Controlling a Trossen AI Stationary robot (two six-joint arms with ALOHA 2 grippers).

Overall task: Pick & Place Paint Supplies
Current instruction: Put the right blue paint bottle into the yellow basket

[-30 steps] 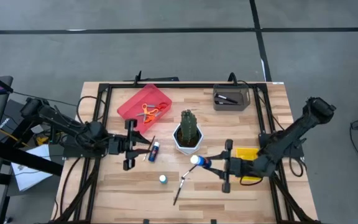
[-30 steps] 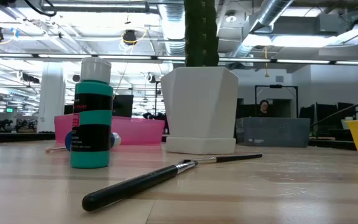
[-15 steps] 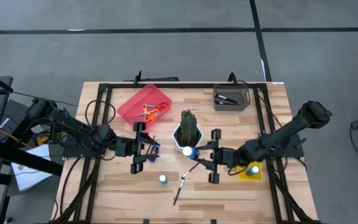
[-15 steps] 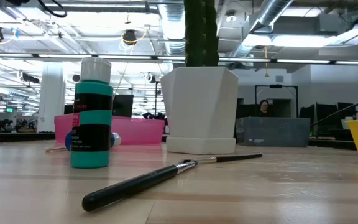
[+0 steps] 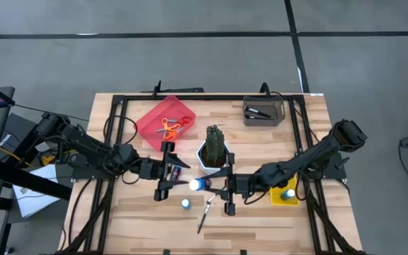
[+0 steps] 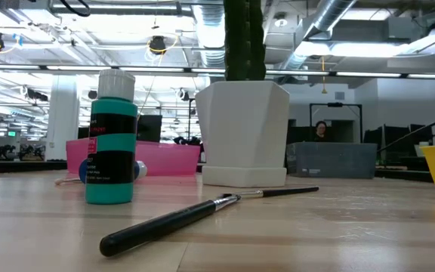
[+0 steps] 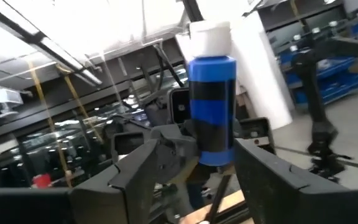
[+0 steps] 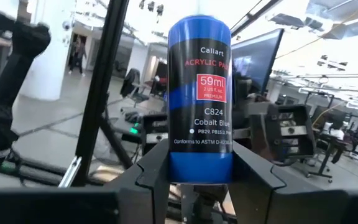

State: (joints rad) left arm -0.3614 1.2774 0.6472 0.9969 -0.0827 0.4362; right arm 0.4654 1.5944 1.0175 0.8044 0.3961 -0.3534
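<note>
Watching from the high view, I see both arms meeting in the middle of the table [image 5: 289, 234], just in front of the cactus [image 5: 214, 142] in its white pot [image 5: 205, 166]. The right gripper [image 5: 214, 185] is clamped on a blue bottle [image 5: 197, 185], holding it off the table with its white cap pointing up. My right wrist camera shows the bottle squeezed between both fingers, and its lower end shows between their tips.

From the left wrist camera the left fingers stand spread to either side of the bottle, wider than it is. I cannot tell whether either one touches it.

The low view shows neither gripper. There a teal bottle [image 6: 112, 140] stands upright near the front of the table, and a paintbrush [image 6: 202, 211] lies flat just in front of the pot. Something blue lies behind the teal bottle, mostly hidden by it.

The scissors [image 5: 168, 127] lie in the red tray [image 5: 147, 122] at the back left. A small bottle [image 5: 289, 192] sits in the yellow basket [image 5: 278, 199]. The grey box [image 5: 263, 119] at the back right holds dark items too small to name. A person [image 6: 321, 130] sits far off in the room.
</note>
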